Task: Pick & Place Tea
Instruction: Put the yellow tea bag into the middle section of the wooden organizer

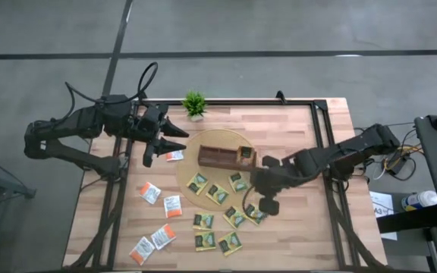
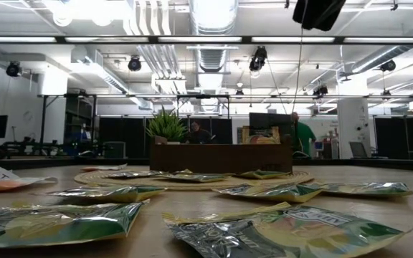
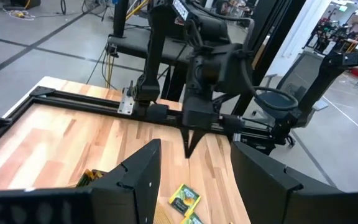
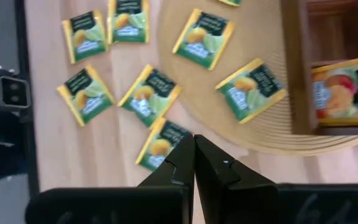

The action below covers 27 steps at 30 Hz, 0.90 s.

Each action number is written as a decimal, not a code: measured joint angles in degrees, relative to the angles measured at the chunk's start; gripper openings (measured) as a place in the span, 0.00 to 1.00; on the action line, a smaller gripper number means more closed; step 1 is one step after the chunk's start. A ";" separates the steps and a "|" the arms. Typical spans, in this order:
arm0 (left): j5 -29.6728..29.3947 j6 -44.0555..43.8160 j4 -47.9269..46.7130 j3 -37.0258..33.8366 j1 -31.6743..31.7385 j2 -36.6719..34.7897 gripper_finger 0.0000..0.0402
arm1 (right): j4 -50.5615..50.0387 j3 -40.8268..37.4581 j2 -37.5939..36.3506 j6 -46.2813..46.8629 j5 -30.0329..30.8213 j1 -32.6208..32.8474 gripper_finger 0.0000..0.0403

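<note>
Many tea sachets point(image 1: 217, 195) lie scattered on the wooden surface point(image 1: 294, 144), some on the round woven mat point(image 1: 190, 155) beside the brown tray point(image 1: 222, 156). Right hand point(image 1: 268, 203) hovers over the green-and-yellow ones, fingers pressed together, holding nothing. Left hand point(image 1: 165, 142) hangs near the plant point(image 1: 194, 104), fingers partly open, empty.

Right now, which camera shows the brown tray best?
The high view: the whole tray shows from above on the round mat. The low view shows only its side wall. The right wrist view shows one end, a sachet inside. The left wrist view misses it.
</note>
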 joint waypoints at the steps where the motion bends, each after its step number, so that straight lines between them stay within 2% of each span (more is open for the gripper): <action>1: 0.00 0.00 0.00 0.00 -0.01 0.00 0.47 | -0.02 0.00 -0.02 0.65 0.00 0.70 0.02; 8: -0.08 -1.06 0.02 0.00 0.01 0.00 0.47 | -0.11 -0.75 0.00 3.11 0.00 5.18 0.02; 12: -0.49 -2.92 0.07 0.00 -0.01 0.00 0.47 | -0.04 -1.88 0.02 4.66 0.02 6.79 0.06; 17: -0.50 -3.72 0.17 0.00 0.01 0.11 0.47 | 0.04 -3.81 0.02 8.80 -0.08 8.56 0.18; 27: -0.50 -2.46 0.13 0.00 0.05 0.76 0.47 | 1.49 -7.53 0.72 28.84 1.34 9.57 0.44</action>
